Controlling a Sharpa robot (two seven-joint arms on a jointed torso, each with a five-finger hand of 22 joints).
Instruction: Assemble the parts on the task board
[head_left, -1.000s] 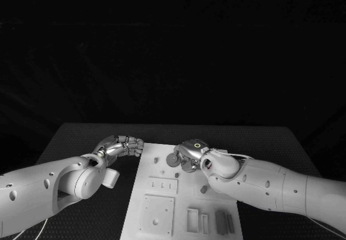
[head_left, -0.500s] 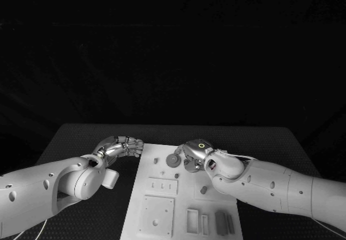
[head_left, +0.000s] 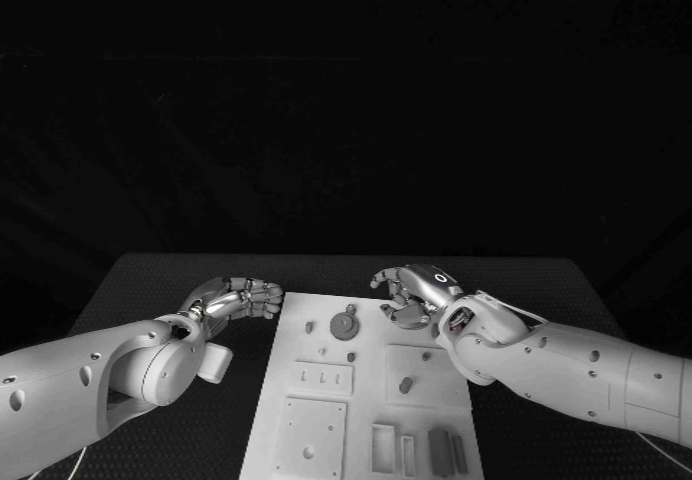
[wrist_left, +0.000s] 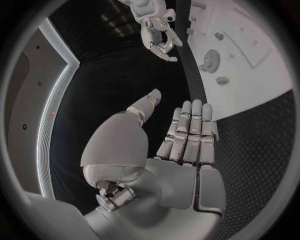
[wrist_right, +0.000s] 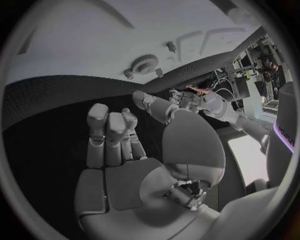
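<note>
the task board (head_left: 361, 400) runs lengthwise away from the robot, both robot hands apparently loosely curled, empty.

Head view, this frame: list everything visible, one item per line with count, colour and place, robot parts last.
Table: one, black, under everything.
Task board: one, white plate, mid-table between the arms.
Gear-like round part: one, grey, far end of the board, free of both hands.
Small pegs: a few, grey, beside the round part; exact count unclear.
Oval part: one, grey, mid-board on the right.
Slots and bars: several, grey, at the board's near end.
Left hand: silver, fingers curled, holding nothing, above the table just left of the board.
Right hand: silver, fingers curled, holding nothing, above the board's far right corner.
</note>
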